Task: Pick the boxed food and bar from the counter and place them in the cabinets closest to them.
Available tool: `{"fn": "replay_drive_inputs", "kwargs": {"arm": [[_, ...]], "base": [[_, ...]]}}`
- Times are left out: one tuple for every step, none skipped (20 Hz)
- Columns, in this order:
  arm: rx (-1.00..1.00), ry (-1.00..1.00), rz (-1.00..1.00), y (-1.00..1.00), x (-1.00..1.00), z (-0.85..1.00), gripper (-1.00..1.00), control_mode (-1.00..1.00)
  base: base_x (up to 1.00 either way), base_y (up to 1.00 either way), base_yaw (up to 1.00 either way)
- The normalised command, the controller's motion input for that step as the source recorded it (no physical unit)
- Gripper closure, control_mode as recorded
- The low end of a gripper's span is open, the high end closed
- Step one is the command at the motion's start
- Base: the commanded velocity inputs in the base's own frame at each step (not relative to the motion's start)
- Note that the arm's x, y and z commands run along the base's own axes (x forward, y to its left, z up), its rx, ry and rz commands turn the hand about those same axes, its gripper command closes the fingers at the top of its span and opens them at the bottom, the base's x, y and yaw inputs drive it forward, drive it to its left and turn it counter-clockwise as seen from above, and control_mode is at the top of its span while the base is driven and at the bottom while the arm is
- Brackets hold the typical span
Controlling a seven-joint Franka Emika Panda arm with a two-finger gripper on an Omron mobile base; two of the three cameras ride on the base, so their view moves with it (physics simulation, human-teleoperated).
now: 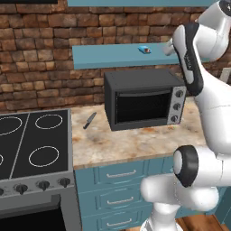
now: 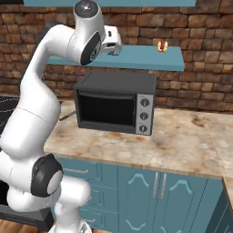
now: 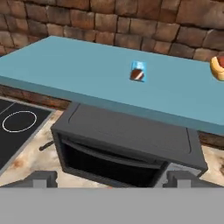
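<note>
Bar (image 3: 138, 71) lying flat on teal shelf (image 3: 78, 70), mid-slab, above toaster oven (image 3: 127, 144); hotdog (image 3: 217, 65) sitting well apart on same shelf. Bar appearing already placed. Judging bar light, thin, slick-wrapped, slightly crushable; taking hold across narrow sides is advisable. Gripper (image 3: 111, 178) hanging in front of shelf, fingers spread wide, holding nothing. Boxed food not located.

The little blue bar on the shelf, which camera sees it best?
The hand view. There the bar lies close and unblocked on the teal shelf, its reddish end showing. In the left base view it is a tiny blue speck. In the right base view the arm covers most of it.
</note>
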Motion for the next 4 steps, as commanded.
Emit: {"fn": "replay_drive_inputs", "kwargs": {"arm": [[0.0, -0.35, 0.0, 0.0, -1.0, 0.0, -1.0, -1.0], [0.0, -0.36, 0.0, 0.0, -1.0, 0.0, -1.0, -1.0], [0.02, -0.36, 0.0, 0.0, -1.0, 0.0, -1.0, -1.0], [0.03, -0.36, 0.0, 0.0, -1.0, 0.0, -1.0, -1.0]], "base": [[0.0, 0.0, 0.0], [0.0, 0.0, 0.0], [0.0, 0.0, 0.0], [0.0, 0.0, 0.0]]}}
